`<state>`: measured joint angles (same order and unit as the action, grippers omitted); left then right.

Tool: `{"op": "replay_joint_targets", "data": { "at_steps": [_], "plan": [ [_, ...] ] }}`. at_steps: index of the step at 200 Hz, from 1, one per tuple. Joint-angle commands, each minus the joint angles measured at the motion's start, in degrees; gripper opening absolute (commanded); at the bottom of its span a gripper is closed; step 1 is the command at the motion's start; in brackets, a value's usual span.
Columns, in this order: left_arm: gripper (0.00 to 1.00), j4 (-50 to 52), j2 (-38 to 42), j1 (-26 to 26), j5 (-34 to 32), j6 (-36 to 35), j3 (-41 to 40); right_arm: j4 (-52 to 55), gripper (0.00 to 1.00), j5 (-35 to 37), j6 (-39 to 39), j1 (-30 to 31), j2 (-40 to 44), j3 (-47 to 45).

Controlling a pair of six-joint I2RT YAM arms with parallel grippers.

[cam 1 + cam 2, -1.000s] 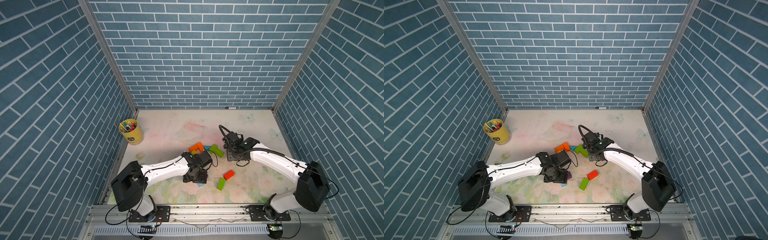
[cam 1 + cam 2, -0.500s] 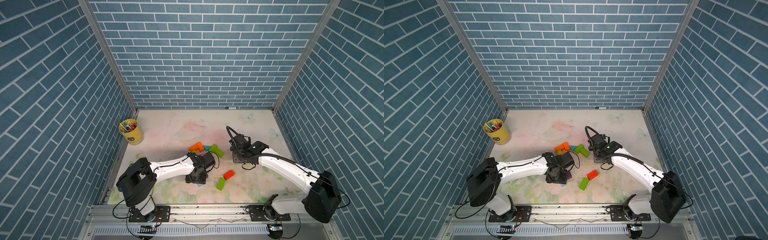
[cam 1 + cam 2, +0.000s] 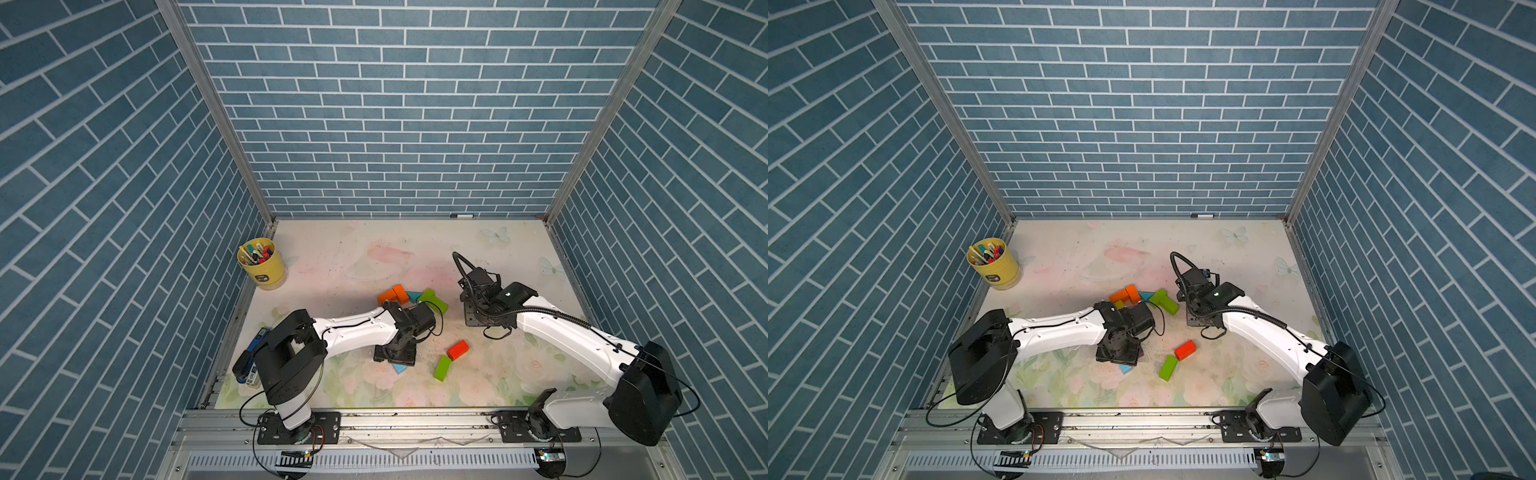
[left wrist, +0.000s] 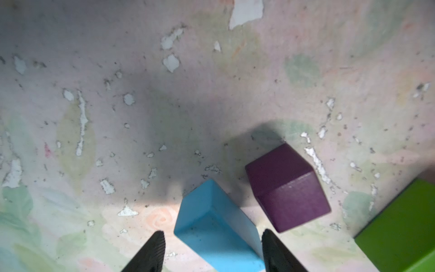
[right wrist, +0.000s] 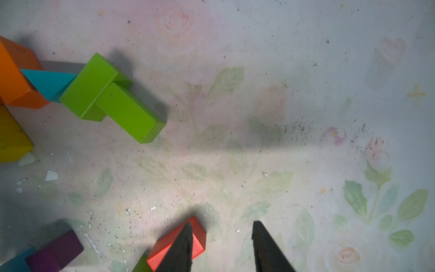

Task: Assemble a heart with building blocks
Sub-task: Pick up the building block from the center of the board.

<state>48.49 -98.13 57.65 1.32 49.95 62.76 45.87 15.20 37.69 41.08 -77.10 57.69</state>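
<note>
Left tool (image 4: 213,232) low, jaws apart astride the light-blue brick (image 4: 220,240).

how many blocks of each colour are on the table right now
orange blocks: 2
green blocks: 3
yellow block: 1
red block: 1
light-blue block: 1
purple cube: 1
teal triangle: 1
total: 10

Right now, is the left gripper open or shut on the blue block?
Open. The left gripper straddles the blue block; a gap shows beside one finger, so it is not clamped.
</note>
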Motion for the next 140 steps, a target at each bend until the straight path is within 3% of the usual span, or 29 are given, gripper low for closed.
{"op": "replay_joint_targets", "data": {
  "at_steps": [1, 34, 86, 111, 140],
  "plan": [
    [0.64, 2.4, -0.3, 0.0, -1.0, 0.2, -0.1, 0.1, 0.41, -0.1, 1.9, -0.2, -0.8, 1.5],
    [0.54, 1.7, 0.3, 0.0, -0.4, 1.4, -2.2, 0.0, 0.38, -0.4, 1.6, -0.2, -0.6, 1.2],
    [0.18, 2.2, 1.3, 0.0, -0.6, 0.6, -1.9, 0.0, 0.33, -0.4, 1.8, -0.3, 0.2, 0.7],
    [0.11, 8.3, 3.1, -0.1, -5.2, -4.4, 3.6, 0.5, 0.33, 0.0, 2.1, -0.6, 1.4, 0.8],
    [0.11, 12.4, 0.9, -0.2, -9.5, -16.0, 15.9, 3.7, 0.31, -0.7, 4.8, -5.1, 1.7, 1.8]
  ]
}}
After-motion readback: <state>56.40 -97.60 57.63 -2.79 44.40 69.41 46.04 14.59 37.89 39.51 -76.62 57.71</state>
